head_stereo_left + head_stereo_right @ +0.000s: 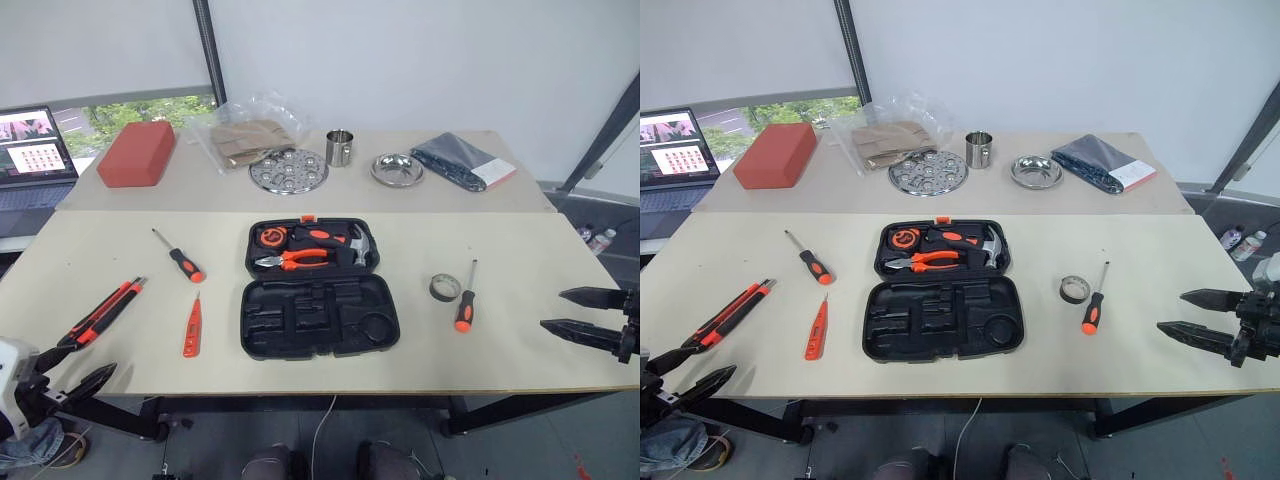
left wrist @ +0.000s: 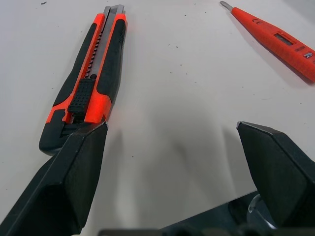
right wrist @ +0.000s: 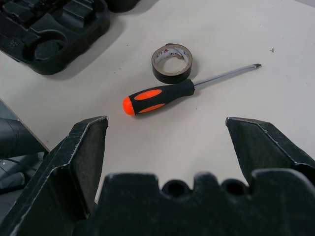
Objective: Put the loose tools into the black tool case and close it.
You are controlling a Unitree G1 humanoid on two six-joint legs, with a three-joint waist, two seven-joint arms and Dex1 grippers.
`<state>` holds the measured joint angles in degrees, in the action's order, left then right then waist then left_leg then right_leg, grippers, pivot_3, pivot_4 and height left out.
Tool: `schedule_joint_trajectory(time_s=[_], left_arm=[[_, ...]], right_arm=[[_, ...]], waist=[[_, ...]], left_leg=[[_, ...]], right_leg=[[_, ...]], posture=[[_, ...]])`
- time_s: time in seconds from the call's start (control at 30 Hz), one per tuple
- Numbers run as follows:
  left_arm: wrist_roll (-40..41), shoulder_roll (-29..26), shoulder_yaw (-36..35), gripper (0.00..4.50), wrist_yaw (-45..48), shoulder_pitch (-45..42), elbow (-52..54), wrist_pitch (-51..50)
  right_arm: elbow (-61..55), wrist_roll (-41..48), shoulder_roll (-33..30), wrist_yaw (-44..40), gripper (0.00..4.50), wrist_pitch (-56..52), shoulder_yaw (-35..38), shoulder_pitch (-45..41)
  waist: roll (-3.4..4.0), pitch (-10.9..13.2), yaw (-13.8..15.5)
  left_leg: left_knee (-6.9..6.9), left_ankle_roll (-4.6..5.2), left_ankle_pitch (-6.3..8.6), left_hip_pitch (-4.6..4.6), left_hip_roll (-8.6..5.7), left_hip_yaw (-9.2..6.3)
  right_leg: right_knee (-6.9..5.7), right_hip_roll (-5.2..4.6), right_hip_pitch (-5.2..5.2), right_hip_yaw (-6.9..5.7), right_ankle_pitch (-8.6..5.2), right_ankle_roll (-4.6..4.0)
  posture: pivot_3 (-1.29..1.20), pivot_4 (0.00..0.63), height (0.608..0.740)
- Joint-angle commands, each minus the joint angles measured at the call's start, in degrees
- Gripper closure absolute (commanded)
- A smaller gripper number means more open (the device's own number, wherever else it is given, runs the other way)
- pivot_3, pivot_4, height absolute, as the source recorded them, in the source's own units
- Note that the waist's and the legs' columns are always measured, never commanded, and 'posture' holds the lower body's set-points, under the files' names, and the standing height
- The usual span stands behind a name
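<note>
— Where is the case?

— The black moulded plastic tool case (image 1: 318, 288) lies open mid-desk, near the front edge.

— And the loose tools?

— The orange-and-black utility knife (image 2: 87, 86) lies at the left edge beside my left gripper (image 2: 172, 147); the orange-handled screwdriver (image 3: 167, 93) and grey tape roll (image 3: 171, 63) lie toward my right gripper (image 3: 167, 142).

— Holding anything?

— No, both my grippers are spread wide and empty.

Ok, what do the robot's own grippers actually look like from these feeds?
Both the left gripper and the right gripper have two matte black fingers, wedge-shaped and tapering to blunt tips. The right one's base is black with round holes along its edge. A white housing sits behind the left gripper in the head view.
</note>
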<state>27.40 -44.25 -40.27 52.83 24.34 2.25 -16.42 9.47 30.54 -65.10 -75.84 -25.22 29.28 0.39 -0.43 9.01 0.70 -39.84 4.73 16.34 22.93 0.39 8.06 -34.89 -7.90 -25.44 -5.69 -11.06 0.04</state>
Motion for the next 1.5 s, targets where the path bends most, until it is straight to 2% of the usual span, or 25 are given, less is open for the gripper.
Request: schedule_joint_trajectory(time_s=[0.03,0.13,0.2,0.3,0.43,0.57,0.6,0.73,0.87,1.03,1.1,1.33,1.5], left_arm=[[0.77,0.41,-1.29,0.0,-1.89,-0.28,2.16,-1.44],[4.69,0.69,0.28,0.0,-7.61,-2.28,9.07,-12.28],[8.0,0.24,0.83,0.0,-11.15,-5.09,13.86,-18.91],[14.7,-0.56,3.45,0.0,-21.73,-17.29,18.3,-33.49],[17.05,-0.28,7.51,0.0,-32.45,-32.15,16.84,-48.94],[12.92,5.41,13.0,0.0,-43.45,-50.08,7.25,-59.5],[11.45,8.58,13.14,0.0,-46.68,-55.46,2.58,-61.12],[4.65,13.89,15.57,0.0,-53.14,-66.56,-10.24,-60.97],[-0.21,17.23,16.5,0.0,-57.07,-71.66,-20.11,-58.78],[-3.77,18.6,16.83,0.0,-58.77,-73.31,-25.05,-55.36],[-4.59,18.84,16.34,0.52,-59.63,-73.48,-25.58,-55.39],[-4.86,19.75,12.52,0.52,-60.74,-73.06,-17.99,-56.47],[-5.9,21.5,10.32,0.52,-63.45,-73.43,-12.34,-60.83]], right_arm=[[-3.31,0.79,-0.56,0.76,0.05,-1.01,1.1,-1.05],[-8.4,2.61,-0.43,3.13,0.05,-3.53,1.4,-2.98],[-11.86,4.6,-0.37,4.67,0.05,-6.57,1.21,-5.17],[-17.91,8.98,-0.36,7.06,0.05,-11.95,-0.94,-10.28],[-23.92,10.94,0.74,9.11,0.05,-13.67,-5.1,-15.37],[-27.94,12.19,3.72,10.91,0.05,-13.43,-10.97,-21.88],[-28.6,12.19,4.83,10.95,0.05,-12.99,-12.66,-23.46],[-29.81,12.03,7.78,11.01,0.05,-12.63,-16.73,-27.28],[-29.45,11.15,10.34,11.42,0.05,-11.78,-19.06,-29.44],[-28.16,9.43,11.86,11.48,0.05,-10.29,-20.22,-29.93],[-27.75,8.93,12.14,11.38,0.0,-9.69,-20.42,-29.93],[-27.23,7.56,12.51,11.0,0.0,-8.02,-20.4,-28.54],[-27.68,7.11,13.11,11.03,0.0,-7.64,-21.03,-27.69]], waist=[[0.0,0.0,0.0],[0.02,0.01,-0.01],[0.01,0.02,0.05],[0.0,0.03,0.47],[-0.09,0.07,0.73],[-0.31,0.18,0.43],[-0.37,0.21,0.42],[-0.8,0.4,0.55],[-0.81,0.4,0.44],[-0.79,0.39,0.25],[-0.77,0.38,0.08],[-0.77,0.38,0.08],[-0.99,0.48,0.4]], left_leg=[[0.0,0.0,0.0,0.0,0.0,0.0],[0.01,0.0,0.0,0.01,0.0,0.01],[0.0,-0.06,-0.04,0.02,0.0,-0.01],[-0.01,-0.14,-0.09,-0.01,0.01,-0.07],[-0.07,-0.28,-0.19,0.0,0.0,-0.15],[-0.07,-0.16,-0.26,-0.05,-0.04,-0.06],[-0.07,0.03,-0.39,-0.03,-0.04,-0.05],[-0.12,0.16,-0.56,-0.04,-0.09,-0.05],[-0.12,0.15,-0.57,-0.08,-0.09,-0.04],[-0.08,-0.4,-0.37,-0.36,-0.08,-0.03],[-0.03,-0.42,-0.36,-0.59,-0.08,-0.02],[0.02,-0.51,-0.35,-0.83,0.0,-0.04],[-0.04,-0.52,-0.36,-0.26,-0.01,-0.09]], right_leg=[[0.0,0.0,-0.01,0.0,0.0,0.0],[-0.02,0.0,-0.02,0.02,0.01,0.02],[-0.06,0.0,0.09,0.02,0.2,0.33],[-0.08,0.0,0.17,-0.04,0.21,0.34],[-0.12,0.11,0.25,-0.1,0.35,0.29],[-0.18,0.61,0.32,-0.25,0.37,0.38],[-0.16,0.67,0.32,-0.31,0.38,0.39],[-0.14,0.81,0.42,-0.46,0.41,0.43],[-0.13,0.78,0.44,-0.44,0.4,0.44],[-0.25,0.65,0.59,-0.39,0.4,0.43],[-0.28,0.57,0.77,-0.39,0.4,0.43],[-0.27,0.33,0.96,-0.32,0.43,0.39],[-0.3,0.36,0.46,-0.43,0.48,0.32]], posture=[[0.0,0.15,0.734],[0.0,0.15,0.734],[0.0,0.15,0.734],[0.0,0.15,0.734],[0.0,0.15,0.734],[0.0,0.15,0.734],[0.0,0.15,0.734],[0.0,0.15,0.734],[0.0,0.15,0.734],[0.0,0.15,0.734],[0.0,0.15,0.734],[0.0,0.15,0.734],[0.0,0.15,0.734]])
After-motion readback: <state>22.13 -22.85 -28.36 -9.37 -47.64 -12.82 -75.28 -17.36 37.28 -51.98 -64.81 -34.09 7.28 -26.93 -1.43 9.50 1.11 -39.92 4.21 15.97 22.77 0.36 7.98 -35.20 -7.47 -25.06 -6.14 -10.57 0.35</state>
